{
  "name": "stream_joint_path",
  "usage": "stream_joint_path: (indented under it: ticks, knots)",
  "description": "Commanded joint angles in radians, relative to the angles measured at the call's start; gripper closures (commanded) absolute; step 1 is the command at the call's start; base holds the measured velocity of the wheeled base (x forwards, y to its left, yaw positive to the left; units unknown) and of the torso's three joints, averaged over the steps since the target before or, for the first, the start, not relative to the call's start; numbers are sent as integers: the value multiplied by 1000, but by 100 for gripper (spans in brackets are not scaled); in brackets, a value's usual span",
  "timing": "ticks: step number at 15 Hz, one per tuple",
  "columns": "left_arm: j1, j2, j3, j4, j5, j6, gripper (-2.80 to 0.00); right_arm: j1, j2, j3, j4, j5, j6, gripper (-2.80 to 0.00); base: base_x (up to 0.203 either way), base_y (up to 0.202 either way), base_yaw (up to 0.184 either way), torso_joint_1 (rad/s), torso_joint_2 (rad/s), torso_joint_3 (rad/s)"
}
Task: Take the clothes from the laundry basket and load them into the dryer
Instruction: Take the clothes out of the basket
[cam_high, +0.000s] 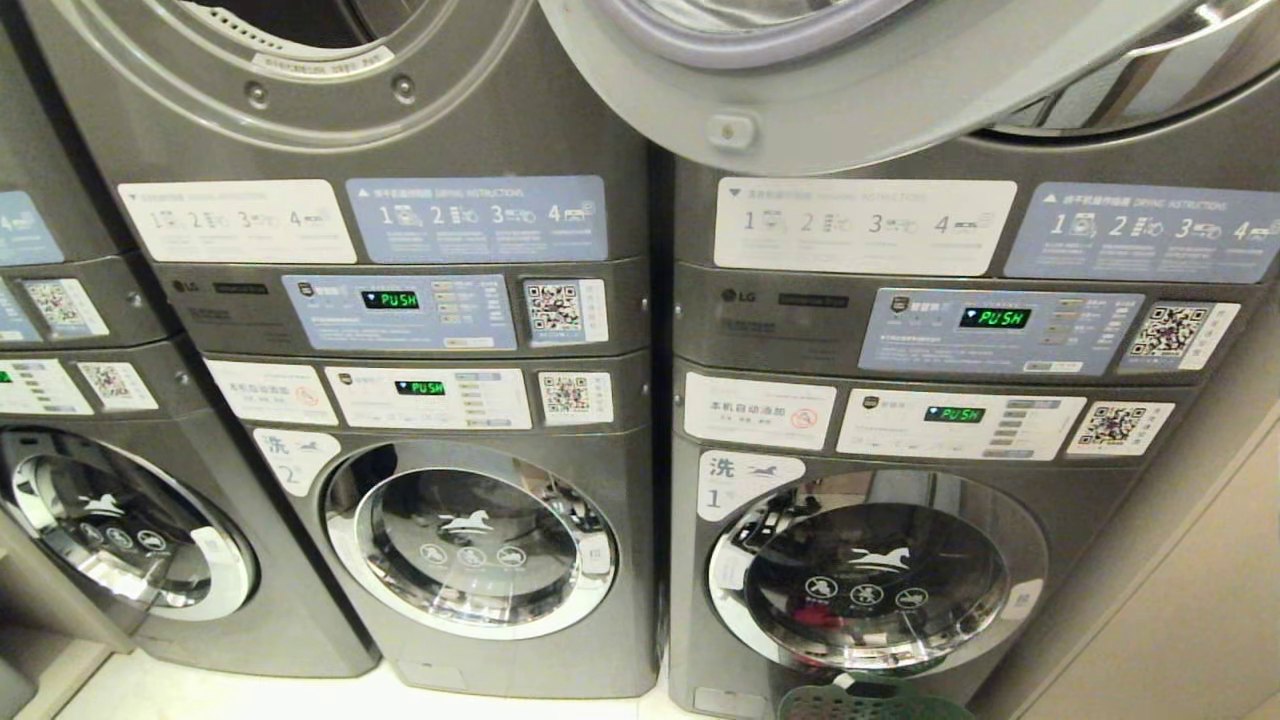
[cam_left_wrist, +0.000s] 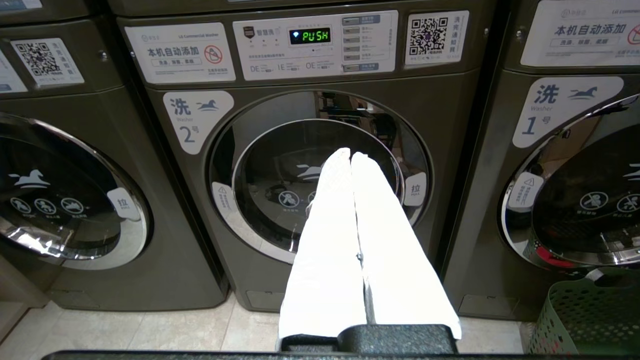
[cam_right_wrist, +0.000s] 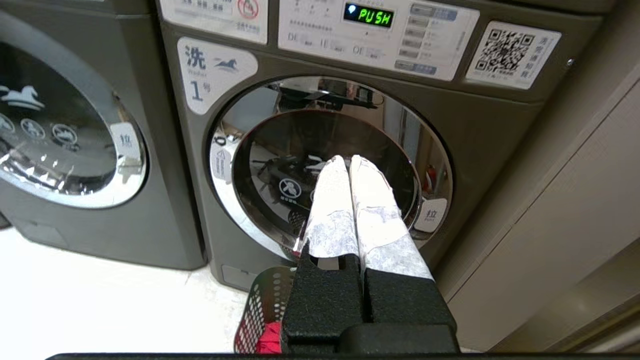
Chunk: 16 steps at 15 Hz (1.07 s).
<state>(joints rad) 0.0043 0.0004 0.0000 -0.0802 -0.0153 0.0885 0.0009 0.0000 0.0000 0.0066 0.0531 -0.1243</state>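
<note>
Currently both sets of fingers are pressed together and pinch nothing: the left gripper (cam_left_wrist: 351, 156) points at the door of washer 2 (cam_left_wrist: 320, 175), the right gripper (cam_right_wrist: 347, 159) at the door of washer 1 (cam_right_wrist: 330, 165). Neither arm shows in the head view.

The laundry basket (cam_right_wrist: 265, 312), with a red garment (cam_right_wrist: 270, 340) inside, stands on the floor (cam_right_wrist: 100, 295) touching the foot of washer 1, below the right gripper. The dryer door (cam_high: 800, 90) above washer 2 hangs open.

Recommended procedure: spread the right fingers before descending, enter the basket from above, clear of its rim, and pinch a fold of cloth, not the mesh wall.
</note>
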Motion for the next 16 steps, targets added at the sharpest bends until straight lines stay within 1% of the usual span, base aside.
stream_joint_path:
  ticks: [1,9,16]
  knots:
    - [0,-2,33,-1,0,0,0,1,2,2,1,4,-5,0,0,0,0,-144,322,181]
    - [0,-2,32,-1,0,0,0,1,1,2,1,2,8,0,0,0,0,-164,372,209]
    - [0,-2,34,-1,0,0,0,1,0,2,1,1,14,0,0,0,0,-224,532,305]
